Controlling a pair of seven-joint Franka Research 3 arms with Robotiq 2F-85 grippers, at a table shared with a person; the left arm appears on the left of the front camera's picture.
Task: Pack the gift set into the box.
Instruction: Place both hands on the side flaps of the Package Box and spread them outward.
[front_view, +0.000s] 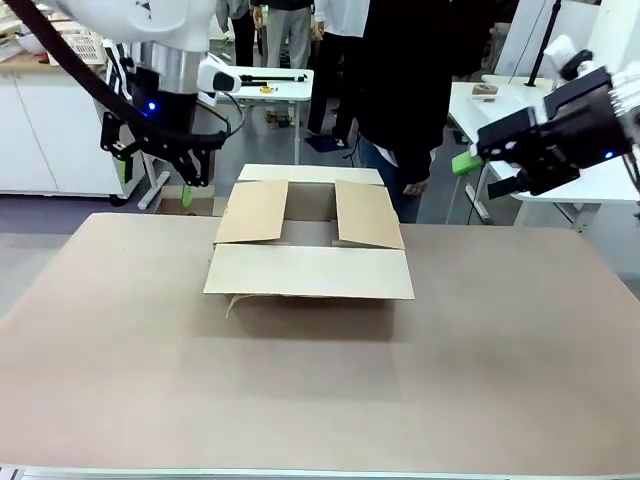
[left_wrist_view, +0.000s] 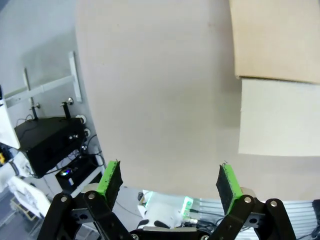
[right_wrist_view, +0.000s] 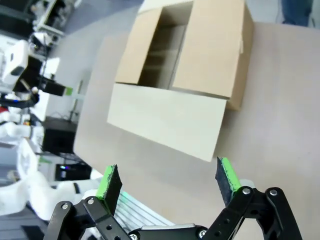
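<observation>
Plain tan table (front_view: 120, 370), bare w/ lots of open room near, left and right of the box (front_view: 309, 250). Box sits mid-table toward the far side, flaps spread: near flap flat toward the robot, two side flaps angled over the opening, inside looks empty. No print readable on it. Gift set not in any view. Person (front_view: 400, 90) in dark clothes stands just past the far edge, hand hanging by the box's far right corner. Behind: white tables, cabinets, grey floor. Left gripper (front_view: 190, 160) hangs above the far left edge, jaws apart, nothing held. Right gripper (front_view: 490, 165) is high off the far right, jaws apart, empty.
</observation>
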